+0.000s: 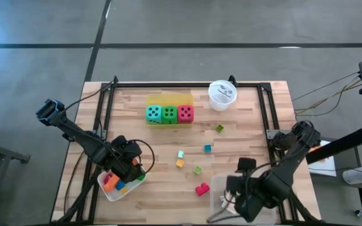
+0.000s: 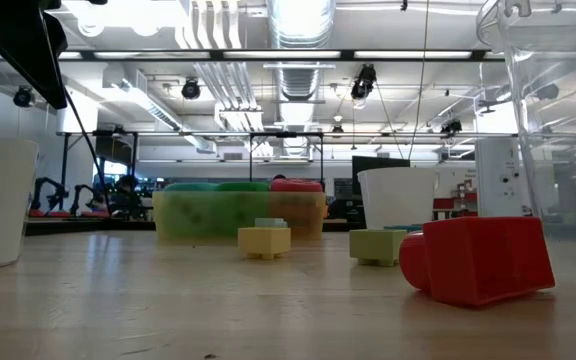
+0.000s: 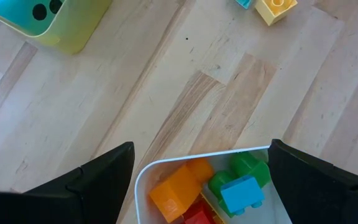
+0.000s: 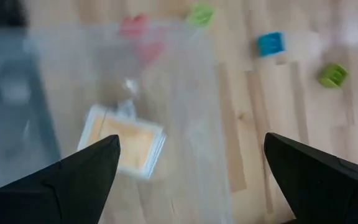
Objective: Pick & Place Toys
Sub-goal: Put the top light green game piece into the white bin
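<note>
High view first: the wooden table (image 1: 168, 147) fills the middle of the frame, and the two dark arms come in from the lower corners. At lower left the left gripper (image 1: 126, 168) hangs over the white tray (image 1: 107, 191), jaws spread wide and holding nothing, with orange, green, blue and red blocks (image 3: 210, 186) already lying inside. At lower right the right gripper (image 1: 234, 201) sits above the clear tray (image 1: 217, 185), fingers also wide apart and empty; the right wrist view shows a playing card (image 4: 124, 146) resting in that tray. Up in the upper middle, the yellow tray (image 1: 168, 100) holds the three dice (image 1: 169, 113) in a row, teal, green and red, and the round white cup (image 1: 222, 95) stands just to its right. Down to the small stuff now: loose blocks lie scattered across the centre, a red block (image 1: 202, 189) touching or nearly touching the clear tray's left edge, a yellow-orange block (image 1: 180, 163) with a teal block (image 1: 180, 154) just above it, a light green one (image 1: 197, 170), a blue one (image 1: 207, 148) and an olive-green one (image 1: 219, 128) higher up. Plenty is left to collect, it seems. The risk: a descent on the close-set yellow and teal pair could nudge one aside or pinch both, and a reach for the red block could shove the light clear tray.
</note>
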You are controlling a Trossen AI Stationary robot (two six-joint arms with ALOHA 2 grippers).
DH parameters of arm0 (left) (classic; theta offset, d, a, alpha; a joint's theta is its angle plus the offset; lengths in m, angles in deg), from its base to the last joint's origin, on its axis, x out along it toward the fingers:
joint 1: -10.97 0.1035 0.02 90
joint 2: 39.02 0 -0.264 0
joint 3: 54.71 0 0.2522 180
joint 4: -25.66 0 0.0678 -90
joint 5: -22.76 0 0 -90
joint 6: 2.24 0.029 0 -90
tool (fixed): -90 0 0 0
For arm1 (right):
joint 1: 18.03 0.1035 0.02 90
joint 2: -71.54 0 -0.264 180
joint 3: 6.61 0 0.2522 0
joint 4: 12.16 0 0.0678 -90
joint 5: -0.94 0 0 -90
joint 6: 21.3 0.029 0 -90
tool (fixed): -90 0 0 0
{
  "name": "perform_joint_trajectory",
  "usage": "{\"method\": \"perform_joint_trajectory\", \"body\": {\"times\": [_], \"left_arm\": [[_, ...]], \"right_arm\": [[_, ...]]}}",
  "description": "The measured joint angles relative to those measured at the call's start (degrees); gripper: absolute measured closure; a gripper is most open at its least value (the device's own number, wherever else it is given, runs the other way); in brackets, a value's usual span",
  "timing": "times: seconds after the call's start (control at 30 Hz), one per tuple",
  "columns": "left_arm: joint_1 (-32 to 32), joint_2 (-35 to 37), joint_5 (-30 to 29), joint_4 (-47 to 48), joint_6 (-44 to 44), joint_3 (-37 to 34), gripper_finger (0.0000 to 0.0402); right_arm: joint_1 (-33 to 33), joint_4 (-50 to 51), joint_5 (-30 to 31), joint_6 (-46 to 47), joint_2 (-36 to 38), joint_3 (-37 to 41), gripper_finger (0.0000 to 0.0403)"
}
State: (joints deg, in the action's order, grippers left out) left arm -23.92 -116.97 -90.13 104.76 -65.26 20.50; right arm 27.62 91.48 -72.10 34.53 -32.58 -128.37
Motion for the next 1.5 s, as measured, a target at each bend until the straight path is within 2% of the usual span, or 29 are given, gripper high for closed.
{"method": "perform_joint_trajectory", "body": {"times": [0.13, 0.27, 0.37, 0.57, 0.67, 0.8, 0.93, 1.0, 1.3, 1.5], "left_arm": [[0.00, 0.00, 0.01, 0.00, 0.00, 0.00, 0.0049], [0.00, 0.00, 0.00, 0.00, 0.00, 0.00, 0.0049], [0.00, 0.00, -0.22, 0.00, 0.54, 0.00, 0.0049], [0.00, 0.00, -4.03, 0.00, 10.57, 0.00, 0.0049], [0.00, 0.00, -4.22, 0.00, 11.00, 0.00, 0.0049], [0.04, 0.00, -7.60, -0.58, 10.45, 0.02, 0.0049], [-0.22, 0.00, -2.55, 0.43, 9.94, 0.02, 0.0049], [-0.27, 0.11, -1.92, 0.43, 8.56, 0.02, 0.0049], [-0.25, 1.07, -2.60, 0.44, 8.47, 0.02, 0.0049], [-0.22, 1.14, -2.60, 0.46, 10.60, 0.02, 0.0049]], "right_arm": [[-3.44, 0.15, 3.27, 9.42, 0.00, -0.52, 0.0010], [-9.41, 0.17, 3.28, 11.51, 0.07, -0.53, 0.0010], [-14.72, 0.17, 2.72, 10.28, 0.44, -0.53, 0.0010], [-26.87, 0.14, 0.60, 5.71, 0.61, -0.51, 0.0010], [-32.76, 0.14, -1.29, 3.20, 0.63, -0.51, 0.0010], [-40.38, 0.12, -2.36, 0.21, 0.63, -0.47, 0.0010], [-47.58, -0.01, -2.92, -0.87, 0.63, -0.47, 0.0010], [-50.45, -0.14, -2.92, -0.21, 0.63, -0.29, 0.0010], [-56.82, -1.03, -5.52, 6.18, 0.63, 5.43, 0.0010], [-58.05, -9.17, -6.40, 7.02, 0.65, 10.87, 0.0010]]}}
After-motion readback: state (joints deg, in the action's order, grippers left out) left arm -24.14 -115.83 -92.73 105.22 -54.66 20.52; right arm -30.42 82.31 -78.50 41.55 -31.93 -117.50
